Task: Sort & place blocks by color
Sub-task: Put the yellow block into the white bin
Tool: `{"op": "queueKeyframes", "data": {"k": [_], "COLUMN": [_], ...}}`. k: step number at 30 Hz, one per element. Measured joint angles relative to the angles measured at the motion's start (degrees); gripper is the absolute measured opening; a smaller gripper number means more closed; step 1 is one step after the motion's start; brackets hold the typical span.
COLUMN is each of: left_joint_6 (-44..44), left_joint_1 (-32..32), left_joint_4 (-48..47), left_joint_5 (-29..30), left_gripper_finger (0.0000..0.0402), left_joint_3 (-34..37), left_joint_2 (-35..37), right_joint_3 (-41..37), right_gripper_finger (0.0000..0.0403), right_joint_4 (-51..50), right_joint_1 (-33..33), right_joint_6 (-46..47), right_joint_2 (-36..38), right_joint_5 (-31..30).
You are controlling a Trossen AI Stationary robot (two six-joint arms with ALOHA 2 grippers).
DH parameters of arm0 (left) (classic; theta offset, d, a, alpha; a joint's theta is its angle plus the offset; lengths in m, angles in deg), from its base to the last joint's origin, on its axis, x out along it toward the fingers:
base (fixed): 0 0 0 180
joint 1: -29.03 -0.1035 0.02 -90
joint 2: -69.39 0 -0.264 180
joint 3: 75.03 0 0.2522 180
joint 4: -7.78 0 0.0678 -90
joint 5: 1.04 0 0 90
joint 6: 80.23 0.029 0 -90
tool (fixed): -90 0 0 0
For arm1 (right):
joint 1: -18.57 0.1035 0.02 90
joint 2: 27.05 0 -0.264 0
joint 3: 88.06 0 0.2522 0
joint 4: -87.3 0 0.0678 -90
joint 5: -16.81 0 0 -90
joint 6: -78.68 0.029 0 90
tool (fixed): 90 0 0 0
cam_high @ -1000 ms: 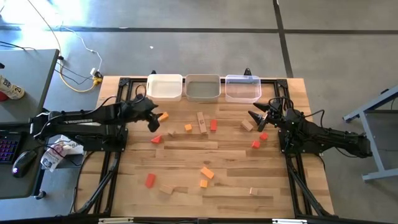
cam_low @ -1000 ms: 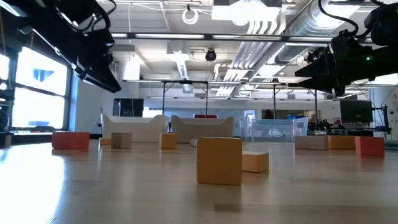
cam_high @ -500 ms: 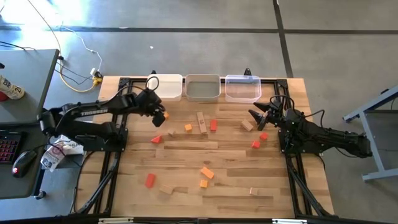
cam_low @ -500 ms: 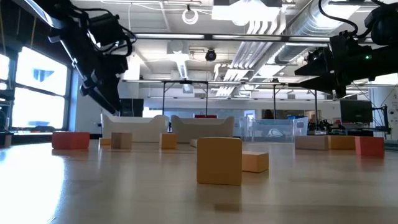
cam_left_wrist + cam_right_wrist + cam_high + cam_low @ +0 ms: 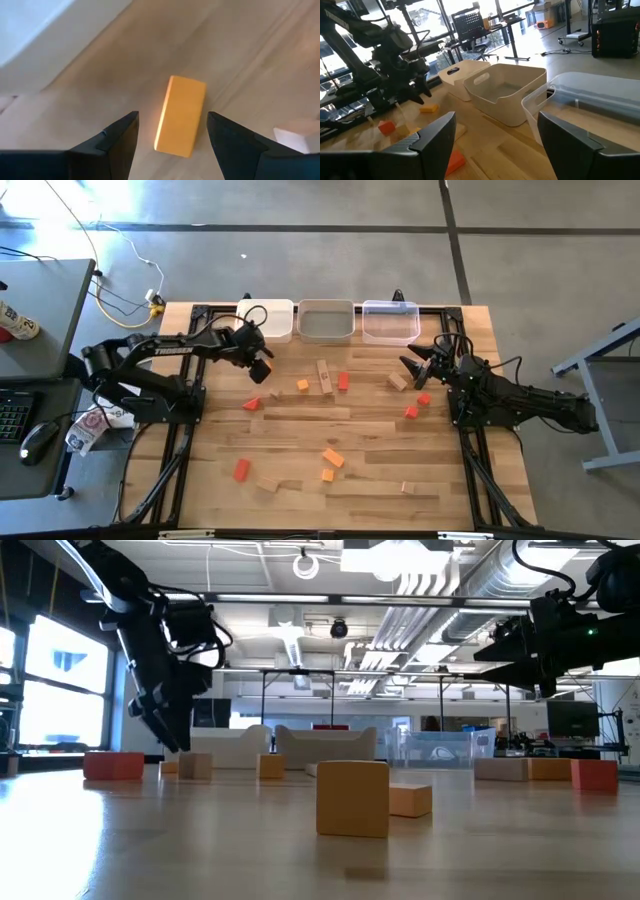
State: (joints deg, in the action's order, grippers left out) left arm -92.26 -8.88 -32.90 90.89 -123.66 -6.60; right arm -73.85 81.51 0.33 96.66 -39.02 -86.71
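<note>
Spread wide above the orange block (image 5: pixel 180 116) near the table's back edge, the left gripper (image 5: pixel 171 131) could nudge it askew, while the right gripper (image 5: pixel 496 129) hangs open too.

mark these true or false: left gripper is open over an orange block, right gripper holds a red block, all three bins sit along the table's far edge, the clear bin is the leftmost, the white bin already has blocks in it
1. The left gripper is open over an orange block. True: the block lies on the table between the spread fingers, not yet gripped.
2. The right gripper holds a red block. False: it is open and holds nothing.
3. All three bins sit along the table's far edge. True: white bin, grey bin and clear bin stand in a row.
4. The clear bin is the leftmost. False: in the high view it is rightmost; the white one is leftmost.
5. The white bin already has blocks in it. False: no blocks show inside it.
</note>
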Motion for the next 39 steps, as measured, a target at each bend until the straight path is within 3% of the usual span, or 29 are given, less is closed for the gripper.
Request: {"op": "queueKeyframes", "data": {"k": [7, 18, 22, 28, 39], "left_joint_6": [0.6, 0.6, 0.6, 1.9, 2.8], "left_joint_1": [0.0, 0.1, 0.6, 0.8, 1.0], "left_joint_4": [0.3, 1.3, 1.2, 1.2, 1.1], "left_joint_5": [-2.4, -1.0, -0.6, -0.8, -4.1], "left_gripper_finger": [0.0223, 0.0219, 0.0187, 0.0103, 0.0098], "left_joint_3": [0.0, -0.3, -0.2, -0.1, 0.2], "left_joint_2": [-3.3, -9.0, -9.1, -8.0, -4.5], "right_joint_3": [0.0, 0.0, 0.0, 0.0, 5.6], "right_gripper_finger": [0.0268, 0.0268, 0.0268, 0.0268, 0.0268], "right_joint_4": [0.0, 0.0, 0.0, 0.0, -0.4], "right_joint_1": [0.0, 0.0, 0.0, 0.0, 0.0], "right_joint_6": [0.0, 0.2, 2.8, 5.0, 2.4], "right_joint_2": [0.0, 0.0, 0.0, 0.0, 0.0], "right_joint_5": [0.0, 0.4, 0.5, 0.6, 3.1]}}
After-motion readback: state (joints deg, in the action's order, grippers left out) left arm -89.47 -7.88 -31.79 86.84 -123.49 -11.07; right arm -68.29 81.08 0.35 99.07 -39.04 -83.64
